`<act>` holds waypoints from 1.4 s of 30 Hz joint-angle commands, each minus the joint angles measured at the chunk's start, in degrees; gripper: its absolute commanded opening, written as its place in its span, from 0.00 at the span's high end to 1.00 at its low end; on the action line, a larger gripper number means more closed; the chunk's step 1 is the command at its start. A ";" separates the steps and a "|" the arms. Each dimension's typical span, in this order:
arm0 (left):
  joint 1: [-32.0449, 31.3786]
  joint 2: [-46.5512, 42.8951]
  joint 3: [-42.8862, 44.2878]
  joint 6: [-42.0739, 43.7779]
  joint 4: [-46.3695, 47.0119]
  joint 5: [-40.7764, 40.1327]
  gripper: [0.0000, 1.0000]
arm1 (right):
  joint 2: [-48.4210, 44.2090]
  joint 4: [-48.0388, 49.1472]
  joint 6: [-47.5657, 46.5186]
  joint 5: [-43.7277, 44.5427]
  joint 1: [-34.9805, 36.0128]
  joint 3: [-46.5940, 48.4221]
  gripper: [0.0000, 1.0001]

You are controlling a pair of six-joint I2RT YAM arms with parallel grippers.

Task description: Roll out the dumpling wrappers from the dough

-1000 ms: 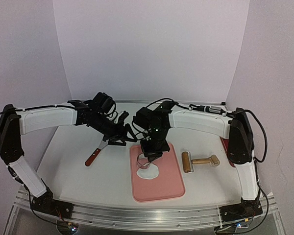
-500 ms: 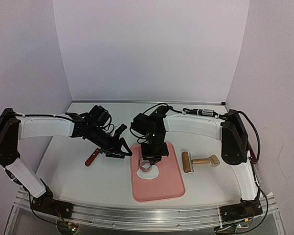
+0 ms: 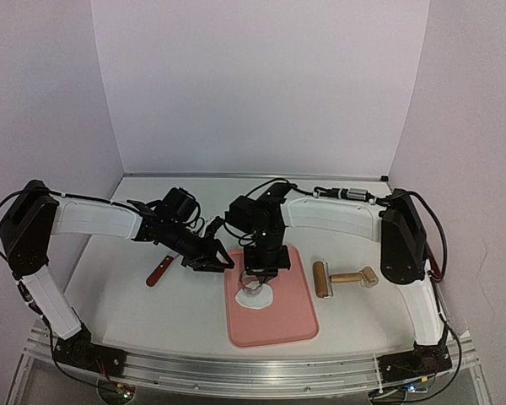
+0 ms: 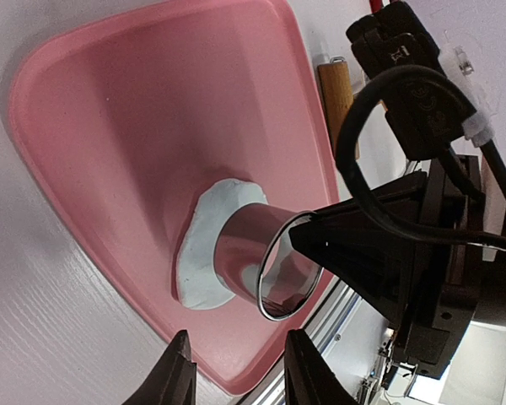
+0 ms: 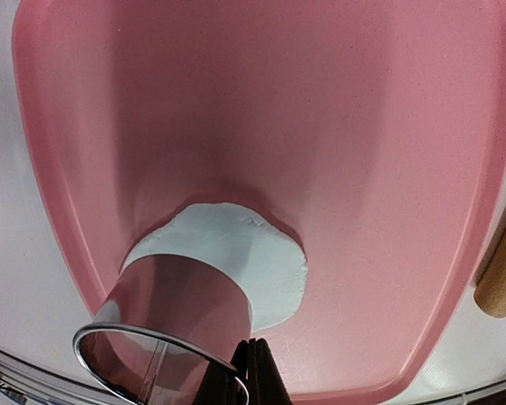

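The dough (image 3: 260,299) is a thin, flat white sheet lying on the pink tray (image 3: 282,325). My right gripper (image 3: 261,275) is shut on the rim of the metal ring cutter (image 3: 251,285), which stands on the left part of the dough. The right wrist view shows the cutter (image 5: 177,304), the dough (image 5: 274,253) and the shut gripper (image 5: 249,350). My left gripper (image 3: 220,262) is open and empty at the tray's left edge. Its wrist view shows the cutter (image 4: 253,261) on the dough (image 4: 198,253) ahead of the open gripper (image 4: 239,354). No round wrappers are in view.
A wooden rolling pin (image 3: 344,278) lies on the table right of the tray. A scraper with a red-brown handle (image 3: 159,272) lies left of the tray, under my left arm. The booth walls close in the back and sides.
My left gripper has come lower and to the right, up to the tray's left edge. My right gripper has stayed in about the same place with the cutter on the dough.
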 commanded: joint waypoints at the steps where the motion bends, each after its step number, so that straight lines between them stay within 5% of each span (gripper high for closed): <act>1: -0.66 1.40 2.87 -0.53 2.48 1.26 0.67 | 1.84 -0.64 0.58 1.42 0.01 0.57 1.00; 42: -3.75 4.06 2.99 -1.65 2.91 -0.34 0.73 | 5.54 -0.11 -1.54 -2.65 -0.54 -2.45 1.00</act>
